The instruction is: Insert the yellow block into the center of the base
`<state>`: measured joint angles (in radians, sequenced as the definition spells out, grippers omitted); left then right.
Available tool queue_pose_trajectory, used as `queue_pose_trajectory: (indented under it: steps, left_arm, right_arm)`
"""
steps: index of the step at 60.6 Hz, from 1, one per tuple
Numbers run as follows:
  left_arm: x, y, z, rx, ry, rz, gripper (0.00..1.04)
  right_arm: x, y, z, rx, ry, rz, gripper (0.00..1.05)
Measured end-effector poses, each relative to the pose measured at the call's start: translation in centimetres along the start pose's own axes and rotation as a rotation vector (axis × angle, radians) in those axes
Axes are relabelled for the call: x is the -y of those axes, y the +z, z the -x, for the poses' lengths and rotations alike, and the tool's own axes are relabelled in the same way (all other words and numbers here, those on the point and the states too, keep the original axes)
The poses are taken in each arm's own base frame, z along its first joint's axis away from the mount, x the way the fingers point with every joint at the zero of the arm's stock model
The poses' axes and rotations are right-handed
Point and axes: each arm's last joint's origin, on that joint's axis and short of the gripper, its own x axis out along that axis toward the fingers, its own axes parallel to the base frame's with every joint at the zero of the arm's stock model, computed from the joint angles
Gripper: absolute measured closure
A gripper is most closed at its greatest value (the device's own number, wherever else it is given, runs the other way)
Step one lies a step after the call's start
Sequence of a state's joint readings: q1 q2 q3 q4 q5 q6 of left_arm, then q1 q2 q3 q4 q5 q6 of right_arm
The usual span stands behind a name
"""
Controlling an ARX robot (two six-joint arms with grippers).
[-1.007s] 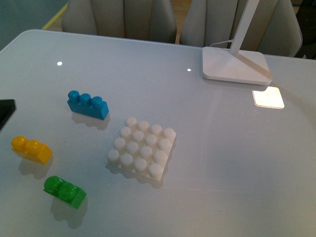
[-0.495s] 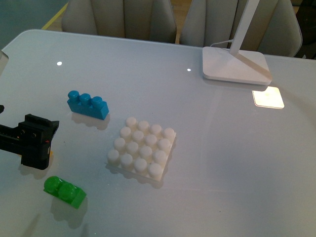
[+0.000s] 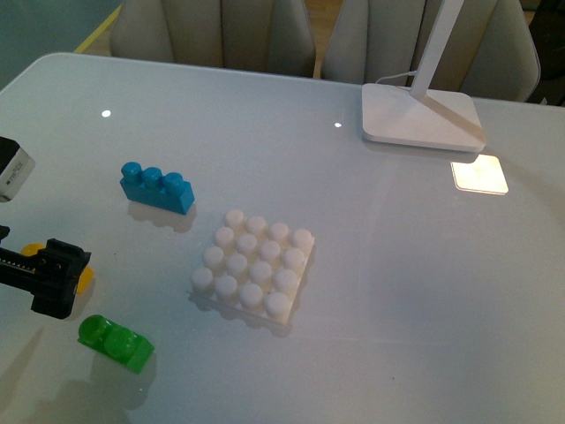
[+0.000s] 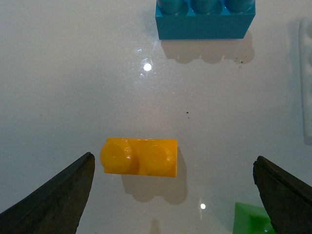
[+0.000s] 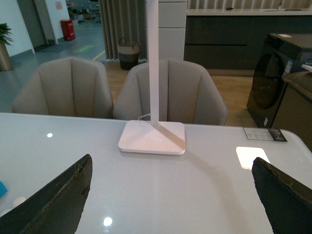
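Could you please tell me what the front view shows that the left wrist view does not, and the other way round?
Front only: the whole base with its stud grid, the lamp foot, the chairs, and the left gripper seen from outside, covering most of the yellow block.
Left wrist only: the yellow block whole, both studs showing, lying between the open fingers and touching neither.
Both: the blue block, the green block (only a corner in the wrist view), and an edge of the base.
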<state>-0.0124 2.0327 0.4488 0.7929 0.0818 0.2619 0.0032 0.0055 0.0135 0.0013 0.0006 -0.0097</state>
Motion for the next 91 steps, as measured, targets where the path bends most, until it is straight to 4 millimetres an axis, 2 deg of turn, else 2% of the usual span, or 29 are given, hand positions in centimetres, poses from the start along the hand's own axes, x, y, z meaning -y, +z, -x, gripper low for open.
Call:
queue_pose_trajectory:
  steps: [32,44,61,91]
  left_arm:
    - [-1.8,-0.6,-1.8,-0.051,0.019,0.042,0.07]
    - [-1.5,-1.6,-2.4,-0.089,0.004,0.035,0.07]
    - [-0.5,-1.7,-3.4,-0.099,-0.004,0.012,0.07]
    - [-0.8,-1.4,-4.8,-0.102,0.023,0.024,0.07]
  right_arm:
    - [0.0,0.0,0.0,0.0,0.0,0.0,0.09]
    - [0.0,0.0,0.0,0.0,0.0,0.0,0.09]
    - [0.0,0.0,0.0,0.0,0.0,0.0,0.09]
    - [0.0,0.0,0.0,0.0,0.0,0.0,0.09]
